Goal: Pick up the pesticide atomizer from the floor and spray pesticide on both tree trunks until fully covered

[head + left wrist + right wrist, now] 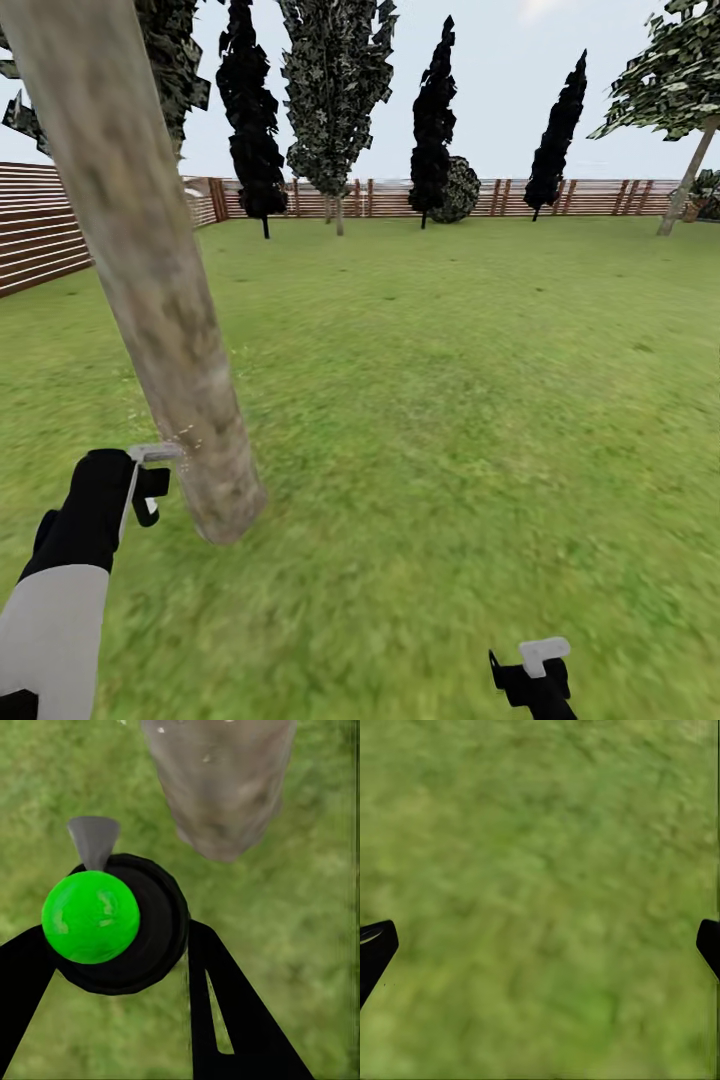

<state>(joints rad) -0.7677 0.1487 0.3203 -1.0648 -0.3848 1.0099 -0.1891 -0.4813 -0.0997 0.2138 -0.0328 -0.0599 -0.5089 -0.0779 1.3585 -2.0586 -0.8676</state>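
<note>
The left tool is closed around the pesticide atomizer, whose green ball-shaped top and black body sit between the two dark fingers in the left wrist view, with the grey nozzle pointing out towards the tree trunk. That aim looks deliberate: the sprayer is held low and just beside the base of the trunk, so the spray can land on the bark near the ground. A few pale specks on the bark may be droplets, though they are too small to be sure. In the head view the left tool sits just beside the trunk's foot, which rises mottled grey-brown from the lawn. The right tool hangs wide open over bare grass, holding nothing, probably kept low and aside so it stays clear of the spraying arm. A slatted wooden fence borders the garden, and another leaning tree stands far off at the right.
</note>
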